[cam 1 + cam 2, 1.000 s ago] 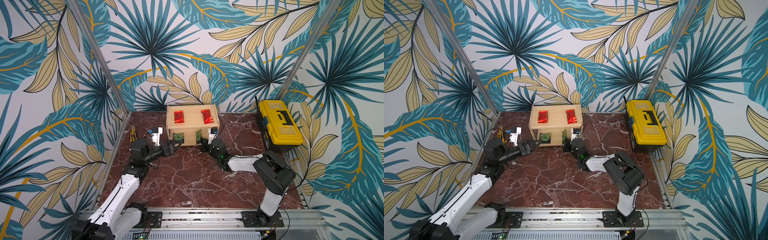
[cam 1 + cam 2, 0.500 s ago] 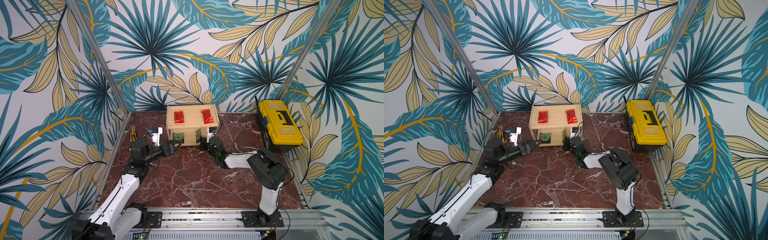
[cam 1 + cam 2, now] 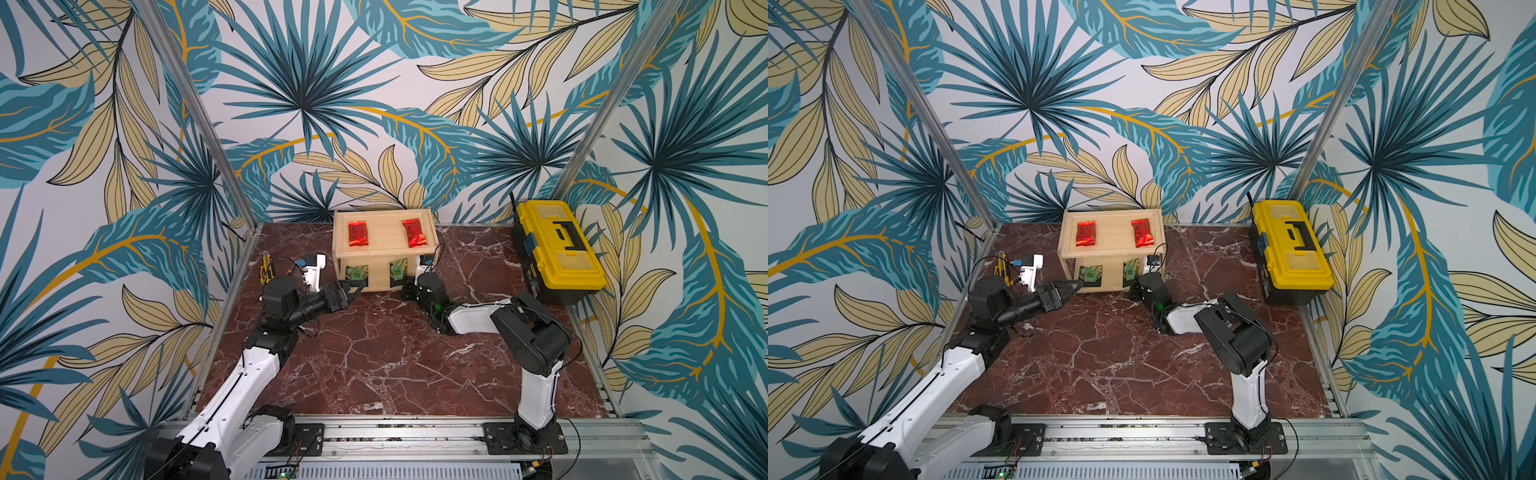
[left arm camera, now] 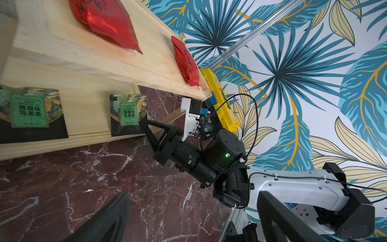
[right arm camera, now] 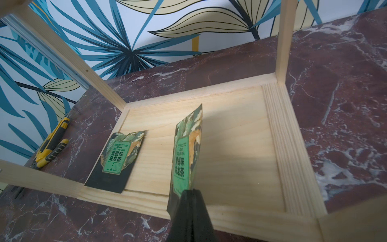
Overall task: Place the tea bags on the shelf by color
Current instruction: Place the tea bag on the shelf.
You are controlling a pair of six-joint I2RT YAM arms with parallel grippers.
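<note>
left pincer point(image 3: 357, 287) gaped wide, empty, mid-frame in top view, just before shelf point(image 3: 384, 254) front. right pincer point(image 5: 189, 191) clenched on dark end of green tea bag point(image 5: 186, 155), bag tilted on edge over lower tier. second green tea bag point(image 5: 117, 159) lay flat beside it, apart. red tea bag point(image 3: 358, 233) and other red tea bag point(image 3: 414, 233) lay on top tier, well apart. yellow toolbox point(image 3: 557, 249) stood on surface point(image 3: 374, 365) at right.

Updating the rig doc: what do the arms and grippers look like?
Left arm and right arm: white shells, black cylindrical joints, thin black cables. Left gripper and right gripper: black, triangular open-frame fingers, white camera bracket, blue connector. Green LED on the right wrist.
</note>
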